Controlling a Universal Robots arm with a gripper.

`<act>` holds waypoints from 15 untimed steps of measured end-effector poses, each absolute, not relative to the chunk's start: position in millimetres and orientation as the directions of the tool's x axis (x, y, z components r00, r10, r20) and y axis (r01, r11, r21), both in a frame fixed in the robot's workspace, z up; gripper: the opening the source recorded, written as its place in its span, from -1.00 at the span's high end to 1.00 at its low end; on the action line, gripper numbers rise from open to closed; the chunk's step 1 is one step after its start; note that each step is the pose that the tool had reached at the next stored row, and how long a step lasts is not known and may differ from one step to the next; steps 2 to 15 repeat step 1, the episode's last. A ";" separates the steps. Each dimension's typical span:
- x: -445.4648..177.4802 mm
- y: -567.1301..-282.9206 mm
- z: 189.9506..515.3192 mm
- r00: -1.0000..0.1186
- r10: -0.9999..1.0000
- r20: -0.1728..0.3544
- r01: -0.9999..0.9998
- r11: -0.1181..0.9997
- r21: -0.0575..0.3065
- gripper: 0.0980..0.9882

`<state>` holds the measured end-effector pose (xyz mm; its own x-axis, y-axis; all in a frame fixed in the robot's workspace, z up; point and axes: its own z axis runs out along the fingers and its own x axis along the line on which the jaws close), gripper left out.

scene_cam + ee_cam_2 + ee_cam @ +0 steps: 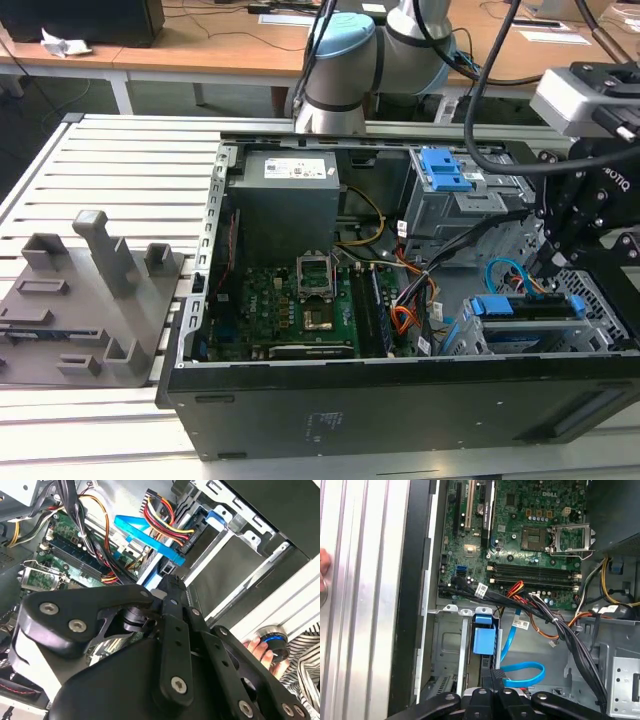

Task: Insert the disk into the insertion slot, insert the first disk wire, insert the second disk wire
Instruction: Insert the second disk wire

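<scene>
The disk [527, 309], in its bright blue carrier, lies inside the insertion slot [590, 290], the low perforated cage at the exterior view's right. My gripper [547, 270] hangs just above the disk's cable end. In both wrist views its fingers [488, 677] stand pressed together at the plug end of the second disk wire [526, 674], whose light-blue loop [503, 272] curls beside them. The gripper [169, 578] sits right above that cable's plug end. The first disk wire [161, 516], a red, yellow and orange bundle, ends in a black plug [188, 539] at the disk's edge.
A taller grey cage with a blue latch [445, 170] stands behind the slot. Black cable bundles [560, 630] cross from the motherboard [300, 300] towards the cages. A grey fixture [90, 290] lies outside the case. A person's hand [257, 649] rests by a knob [273, 642].
</scene>
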<state>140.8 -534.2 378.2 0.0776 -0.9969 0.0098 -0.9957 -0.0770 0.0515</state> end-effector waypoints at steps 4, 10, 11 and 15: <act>140.8 -534.2 378.1 0.078 -0.997 0.010 -0.996 -0.077 0.052 0.98; 140.8 -534.2 378.1 0.078 -0.997 0.010 -0.996 -0.077 0.052 0.98; 140.8 -534.2 378.1 0.078 -0.997 0.010 -0.996 -0.077 0.052 0.98; 140.8 -534.2 378.1 0.078 -0.997 0.010 -0.996 -0.077 0.052 0.98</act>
